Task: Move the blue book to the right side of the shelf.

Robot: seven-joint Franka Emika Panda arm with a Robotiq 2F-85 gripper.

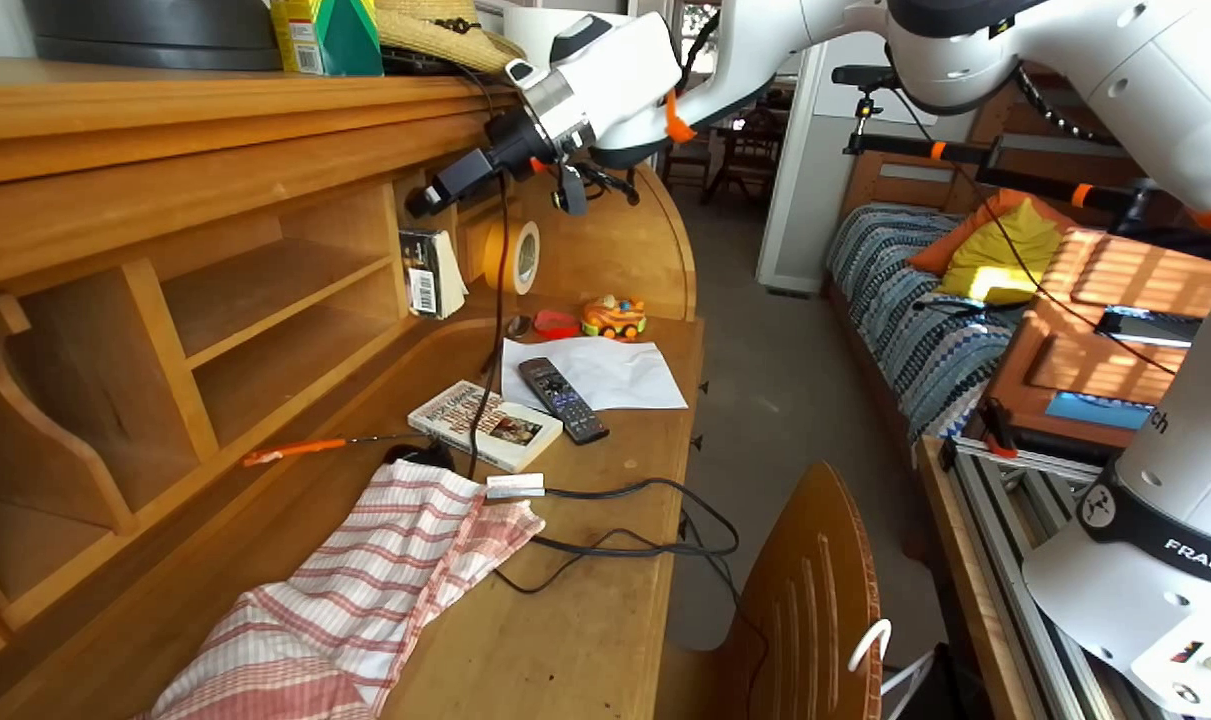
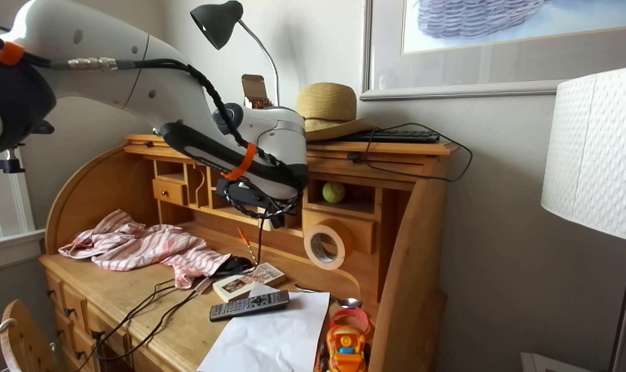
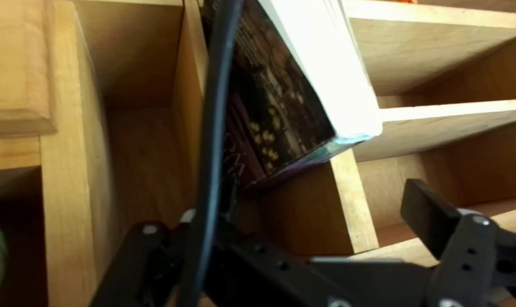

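Pincer at the front of the shelf, its two fingers spread wide. The book, dark-covered with a blue-tinted end, stands in a narrow slot near the middle of the shelf, between two upright dividers, its page block projecting past their front edges. One finger lies just beside the corner of the book nearest the pincer; whether they touch cannot be told. The other finger is apart from the book and, in the wrist view, overlaps the adjoining cubbyholes. A black cable crosses before the book in the same view. In an exterior view, a tape roll hangs against a drawer, with a ball in the compartment above. On the surface: a white paperback; a remote, one end resting on a paper sheet; a toy car just beside the sheet; and a striped cloth, well apart from the car. On top of the shelf: a straw hat and a keyboard. The arm partly hides the book in an exterior view.
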